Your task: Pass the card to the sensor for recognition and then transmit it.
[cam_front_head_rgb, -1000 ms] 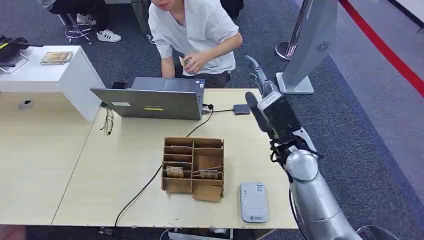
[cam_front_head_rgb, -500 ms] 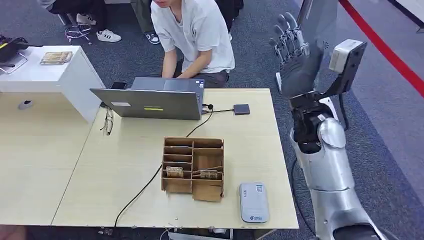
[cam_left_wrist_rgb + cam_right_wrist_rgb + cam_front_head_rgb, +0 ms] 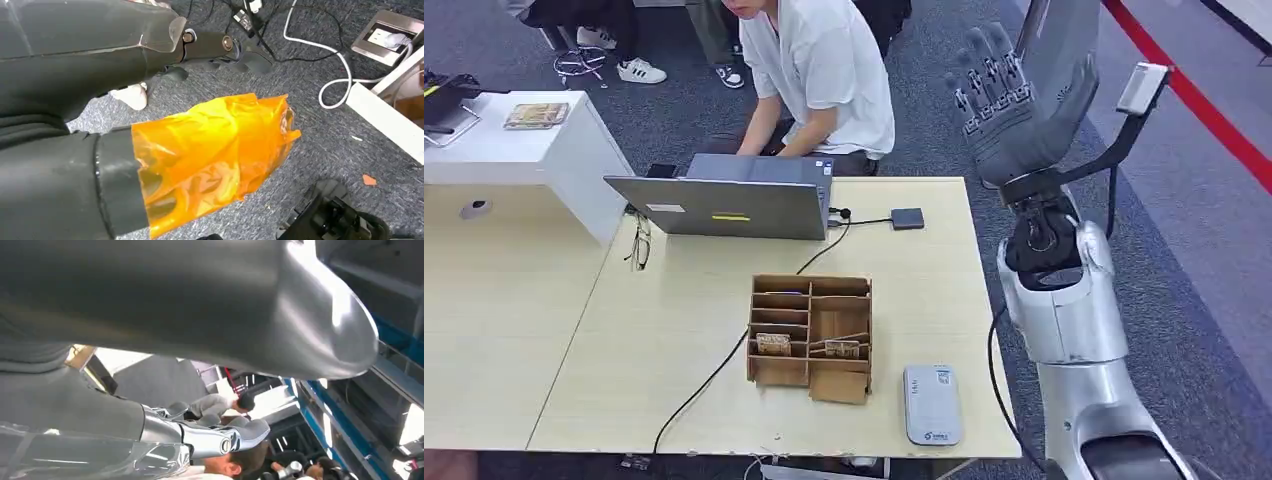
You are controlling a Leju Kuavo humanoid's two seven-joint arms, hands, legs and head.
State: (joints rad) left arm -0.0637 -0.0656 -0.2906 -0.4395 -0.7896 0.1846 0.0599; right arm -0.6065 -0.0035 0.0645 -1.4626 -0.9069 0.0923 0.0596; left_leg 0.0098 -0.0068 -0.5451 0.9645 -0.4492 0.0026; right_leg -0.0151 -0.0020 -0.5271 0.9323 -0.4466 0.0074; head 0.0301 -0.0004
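Observation:
My right hand (image 3: 1014,100) is raised high past the table's right edge, fingers spread and upright, holding nothing; its silver fingers (image 3: 215,437) also show in the right wrist view. A cardboard organizer box (image 3: 810,335) stands mid-table with brown cards (image 3: 773,343) lying in its front compartments. The grey-white card sensor (image 3: 931,402) lies flat near the front edge, right of the box. My left hand (image 3: 165,115) hangs over the carpet, thumb wrapped in orange film, dark fingers (image 3: 225,47) loosely stretched with nothing in them.
A person in a white shirt (image 3: 824,70) sits behind an open laptop (image 3: 724,205) at the table's far side. A small dark device (image 3: 907,218) and a black cable (image 3: 714,375) lie on the table. A white side cabinet (image 3: 534,150) stands far left.
My right arm swung up and to the right, away from the person, and its hand now stands upright with fingers spread. The person's hands, one holding a card before, have dropped behind the laptop.

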